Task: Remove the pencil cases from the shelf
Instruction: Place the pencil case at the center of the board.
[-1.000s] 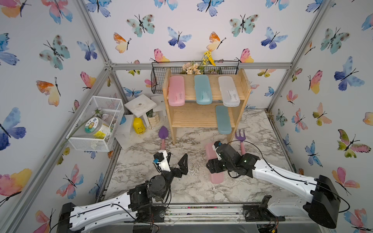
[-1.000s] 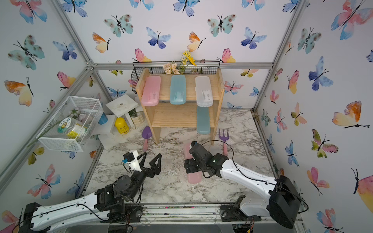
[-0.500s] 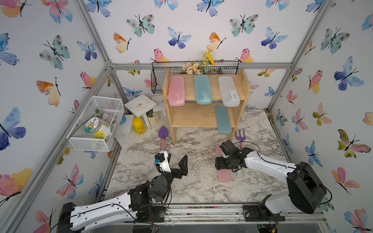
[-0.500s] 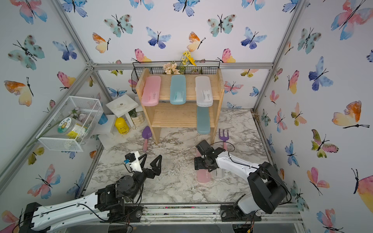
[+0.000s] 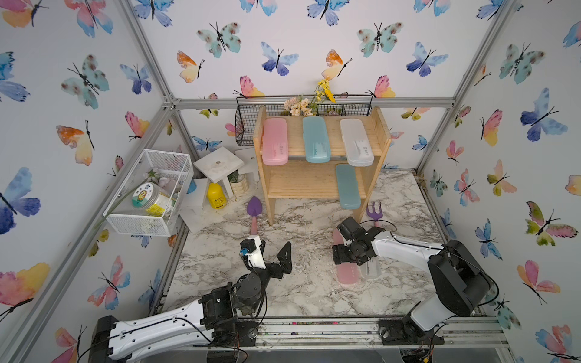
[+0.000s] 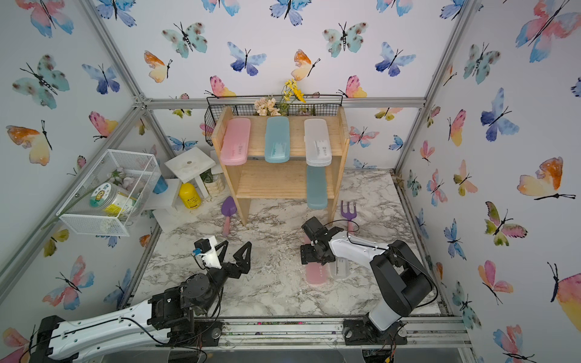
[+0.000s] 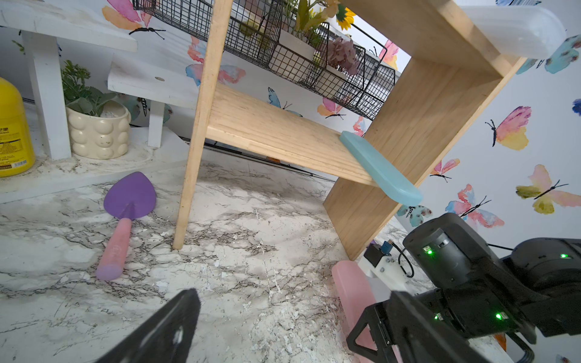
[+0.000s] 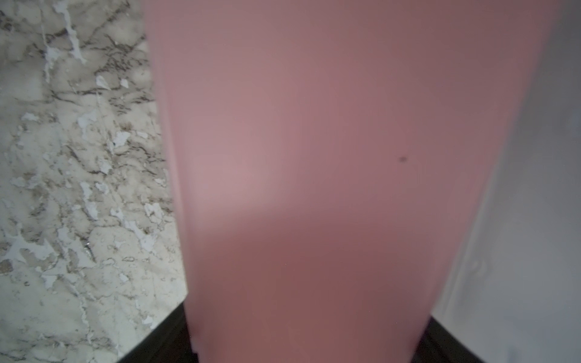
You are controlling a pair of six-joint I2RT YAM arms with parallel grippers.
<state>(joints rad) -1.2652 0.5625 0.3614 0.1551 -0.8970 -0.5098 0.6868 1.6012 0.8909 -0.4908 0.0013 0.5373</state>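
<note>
The wooden shelf (image 5: 298,185) stands at the back. Its top tier carries a pink (image 5: 275,141), a teal (image 5: 316,140) and a frosted white pencil case (image 5: 356,141). A second teal case (image 5: 347,187) juts over the lower tier's front edge. Another pink case (image 5: 347,273) lies flat on the marble beside a white case (image 5: 372,268). My right gripper (image 5: 350,256) sits low over that pink case (image 8: 314,157), its dark fingers easing open at both long sides. My left gripper (image 5: 275,248) hovers open above bare marble at centre left, holding nothing.
A purple trowel (image 5: 254,209) lies by the shelf's left leg and a purple fork (image 5: 374,212) by its right leg. A white mesh basket (image 5: 151,191), white stool (image 5: 218,163) and yellow bottle (image 5: 216,195) crowd the back left. A black wire basket (image 5: 248,125) hangs behind the shelf.
My right arm swung to the right with the pink case and brought it down on the marble beside the white case. The left arm has barely moved.
</note>
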